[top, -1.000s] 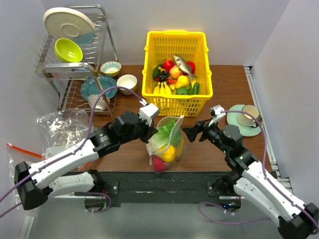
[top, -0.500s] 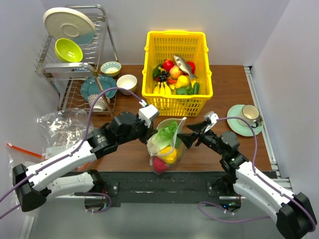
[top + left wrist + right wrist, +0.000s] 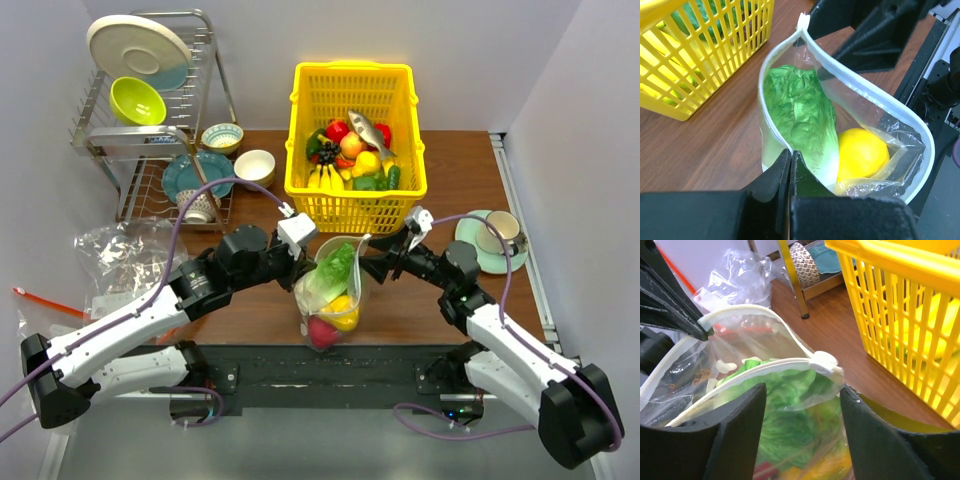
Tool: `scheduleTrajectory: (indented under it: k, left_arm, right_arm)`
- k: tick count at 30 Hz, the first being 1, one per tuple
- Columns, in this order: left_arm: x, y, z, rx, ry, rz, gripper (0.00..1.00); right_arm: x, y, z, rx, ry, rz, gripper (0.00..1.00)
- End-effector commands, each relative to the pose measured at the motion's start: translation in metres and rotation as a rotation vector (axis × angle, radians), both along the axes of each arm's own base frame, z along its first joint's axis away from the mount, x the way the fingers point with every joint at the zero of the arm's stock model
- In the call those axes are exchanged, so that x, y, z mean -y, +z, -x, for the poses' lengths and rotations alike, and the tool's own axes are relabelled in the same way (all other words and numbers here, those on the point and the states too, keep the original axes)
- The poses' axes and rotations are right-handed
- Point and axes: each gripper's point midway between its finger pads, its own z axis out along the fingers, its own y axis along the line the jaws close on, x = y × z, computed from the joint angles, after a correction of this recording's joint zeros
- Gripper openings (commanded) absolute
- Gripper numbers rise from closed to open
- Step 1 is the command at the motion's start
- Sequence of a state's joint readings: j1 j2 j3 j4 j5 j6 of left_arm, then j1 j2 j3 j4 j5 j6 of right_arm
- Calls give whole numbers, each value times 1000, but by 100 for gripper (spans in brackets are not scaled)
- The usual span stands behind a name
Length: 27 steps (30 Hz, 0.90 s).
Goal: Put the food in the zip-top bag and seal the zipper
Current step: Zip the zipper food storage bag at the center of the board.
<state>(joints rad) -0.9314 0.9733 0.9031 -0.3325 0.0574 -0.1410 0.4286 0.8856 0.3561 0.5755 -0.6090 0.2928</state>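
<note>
Just in front of the yellow basket (image 3: 352,68), the zip-top bag (image 3: 335,300) stands upright, its zipper (image 3: 867,95) gaping. The left wrist view shows the left gripper (image 3: 790,156) clamped on the bag's rim beside the lettuce (image 3: 800,115) and a yellow fruit (image 3: 862,152). The right wrist view shows the right gripper (image 3: 801,390) with fingers spread, straddling the bag's corner. The top view and the right wrist view show a red piece (image 3: 319,330) at the bottom.

The brown wooden worktop (image 3: 455,170) is enclosed on three sides by plain pale walls (image 3: 450,50); a black plate (image 3: 330,362) is set along its near edge
</note>
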Motion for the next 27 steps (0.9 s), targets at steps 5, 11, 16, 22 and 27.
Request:
scheduleTrajectory:
  k: [5, 11, 16, 22, 27]
  left_arm:
    - [7, 11, -2, 53, -33, 39, 0]
    - [9, 5, -7, 41, -20, 9, 0]
    - [15, 9, 0, 38, -79, 23, 8]
    - [15, 22, 3, 94, -121, 19, 26]
    - [18, 67, 5, 170, -153, 77, 75]
  right_arm:
    - [-19, 33, 8, 55, 209, -45, 0]
    - [-14, 41, 9, 9, 166, -56, 0]
    - [16, 53, 7, -76, -50, 4, 0]
    - [40, 60, 24, -180, -148, 107, 0]
    - [39, 68, 42, -211, -97, 117, 0]
